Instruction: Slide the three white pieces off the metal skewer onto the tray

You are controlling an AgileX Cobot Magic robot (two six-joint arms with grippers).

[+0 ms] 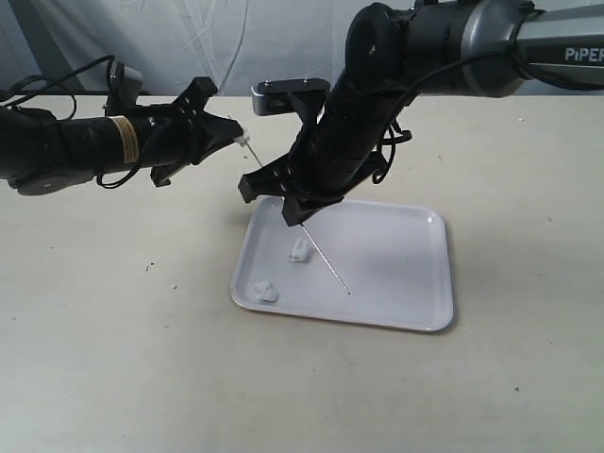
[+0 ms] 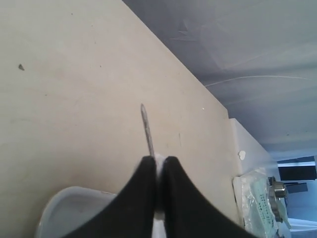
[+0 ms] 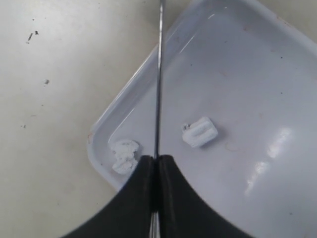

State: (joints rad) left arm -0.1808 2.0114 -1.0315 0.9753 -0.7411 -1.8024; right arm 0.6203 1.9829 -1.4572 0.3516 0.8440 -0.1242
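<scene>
Ext cam high, angled down; 2 wrist cams close; all see tray (image 1: 396, 255).

I have the right gripper (image 1: 300, 217) clamped partway along the thin dark grey metal skewer (image 1: 330, 271), which slants down with its lower tip over the flat white rectangular plastic tray (image 1: 442, 283) on the beige table (image 1: 113, 359). Two small irregular white chunks lie in the tray: one chunk (image 1: 299, 251) just beside the skewer, the other chunk (image 1: 266, 291) near the tray's front-left corner. My left gripper (image 1: 236, 135) pinches a third white chunk (image 1: 246, 142) at the skewer's upper end, beyond the tray's edge.
</scene>
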